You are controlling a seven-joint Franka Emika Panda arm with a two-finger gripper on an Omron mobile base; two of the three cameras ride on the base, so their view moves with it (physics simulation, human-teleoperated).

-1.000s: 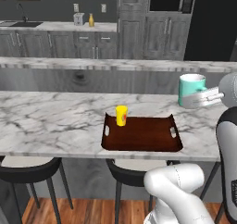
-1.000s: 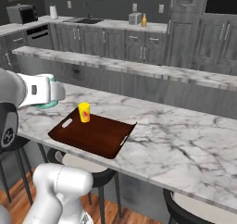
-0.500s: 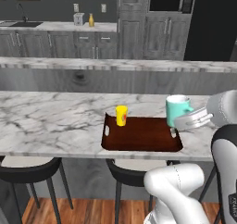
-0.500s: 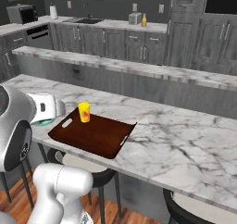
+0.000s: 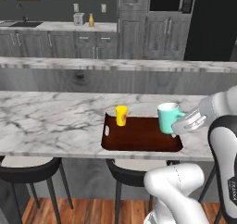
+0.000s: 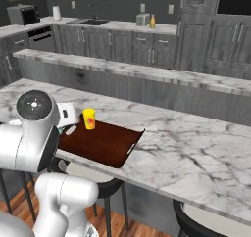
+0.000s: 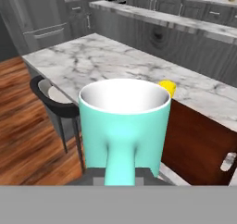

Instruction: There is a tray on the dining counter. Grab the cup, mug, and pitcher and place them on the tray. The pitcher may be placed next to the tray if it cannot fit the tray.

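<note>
My gripper [image 5: 178, 126] is shut on the handle of the teal mug [image 5: 167, 118], which it holds upright over the right end of the dark reddish-brown tray [image 5: 139, 138]. The yellow cup [image 5: 121, 115] stands in the tray's far left corner. The tray lies near the front edge of the white marble dining counter [image 5: 46, 121]. In the hand view the mug [image 7: 124, 126] looms close, with the cup [image 7: 167, 86] just behind its rim and the tray [image 7: 199, 149] to the right. The mustard bottle [image 5: 91, 20] stands on the far worktop.
A grey toaster [image 5: 78, 19] sits beside the bottle. A raised marble ledge [image 5: 115, 63] runs behind the dining counter. Dark stools [image 5: 28, 167] stand under the counter's front edge. Bare marble stretches left of the tray and, in the right base view, right of it [image 6: 196, 143].
The gripper has carried the mug leftward and lower, from beyond the tray's right side to over its right end. Cup and tray have stayed put.
</note>
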